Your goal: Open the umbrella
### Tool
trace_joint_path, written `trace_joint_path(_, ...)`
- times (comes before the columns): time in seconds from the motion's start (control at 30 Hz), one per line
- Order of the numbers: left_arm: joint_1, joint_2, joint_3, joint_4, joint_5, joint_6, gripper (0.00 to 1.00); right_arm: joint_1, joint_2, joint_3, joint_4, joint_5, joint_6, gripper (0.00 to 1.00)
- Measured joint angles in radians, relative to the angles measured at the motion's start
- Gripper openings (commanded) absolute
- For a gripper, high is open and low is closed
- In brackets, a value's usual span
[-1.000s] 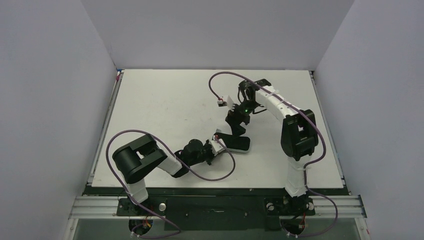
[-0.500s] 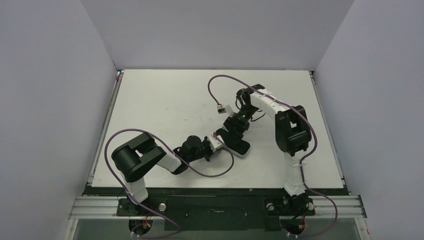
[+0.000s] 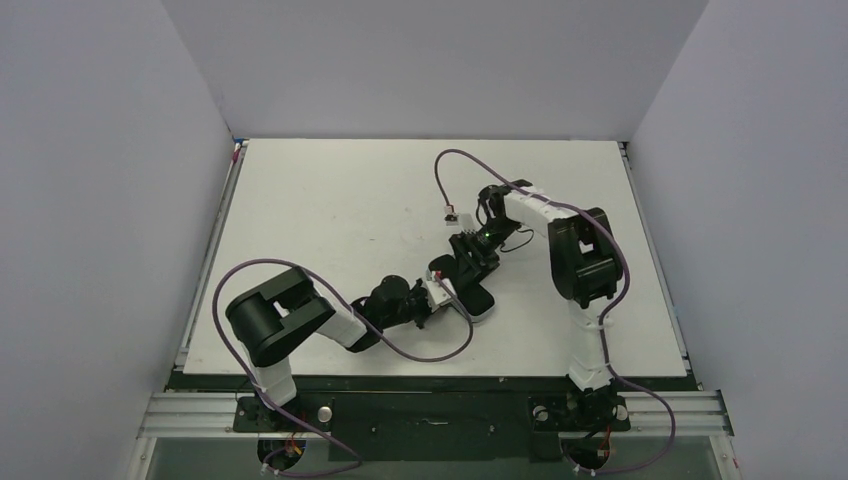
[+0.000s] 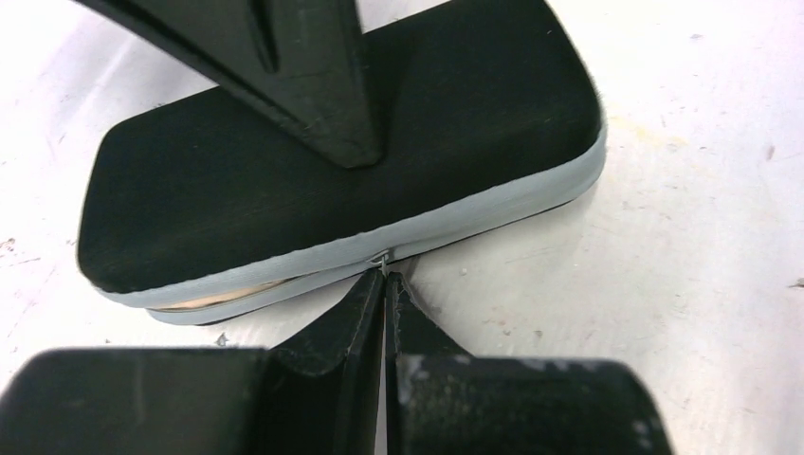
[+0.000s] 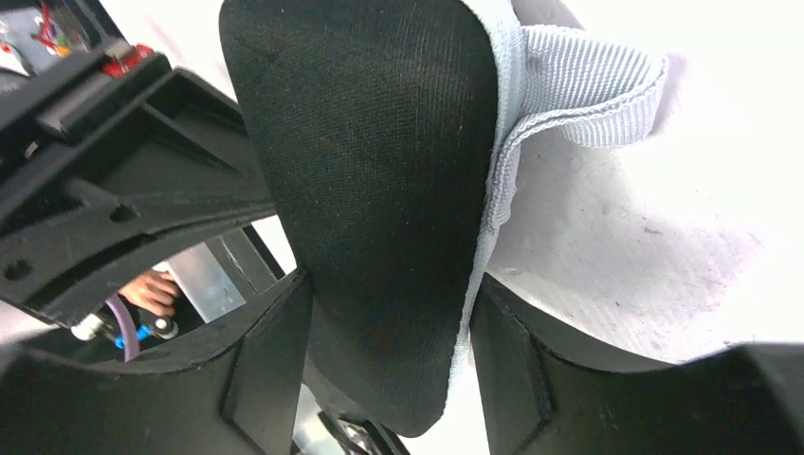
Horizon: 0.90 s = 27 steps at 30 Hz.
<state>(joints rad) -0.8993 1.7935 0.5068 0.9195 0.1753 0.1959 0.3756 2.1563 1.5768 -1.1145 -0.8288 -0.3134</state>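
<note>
My left hand (image 3: 432,300) lies low on the tabletop (image 3: 320,200), reaching right from the near-left, and it is pressed fully closed: in the left wrist view my two fingertips (image 4: 365,294) meet with no gap between them. Their point sits right at a small metal zip pull (image 4: 382,258) on the grey edge of the umbrella case (image 4: 332,190); I cannot tell whether the pull is actually pinched. The umbrella case is a flat black pouch with a grey zip band, lying on the tabletop a little right of centre, toward the near side (image 3: 480,302), just right of my left hand. At its left end the seam gapes slightly and a tan sliver (image 4: 213,301) shows inside. My right hand (image 3: 470,262) comes down on the case from the far right. In the right wrist view the black cloth (image 5: 370,142) fills the space between my right fingers (image 5: 270,365), and both look to touch it, so this hand holds the case at a middling width. A grey webbing loop (image 5: 588,95) sticks out from the case's edge on the right.
</note>
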Motion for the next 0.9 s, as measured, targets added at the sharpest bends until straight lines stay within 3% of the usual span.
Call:
trace_joint_path(0.37, -0.064, -0.004, -0.001, -0.006, -0.023, -0.01, 0.0, -0.023, -0.062, -0.11, 0.174, -0.012, 0.253, 0.42)
trace_joint_path(0.67, -0.068, -0.004, -0.001, -0.005, -0.045, -0.009, 0.0, -0.043, -0.117, -0.213, 0.426, -0.014, 0.528, 0.36)
trace_joint_path(0.9, -0.069, -0.017, -0.005, -0.005, -0.071, -0.012, 0.0, -0.051, -0.142, -0.284, 0.649, -0.002, 0.741, 0.37)
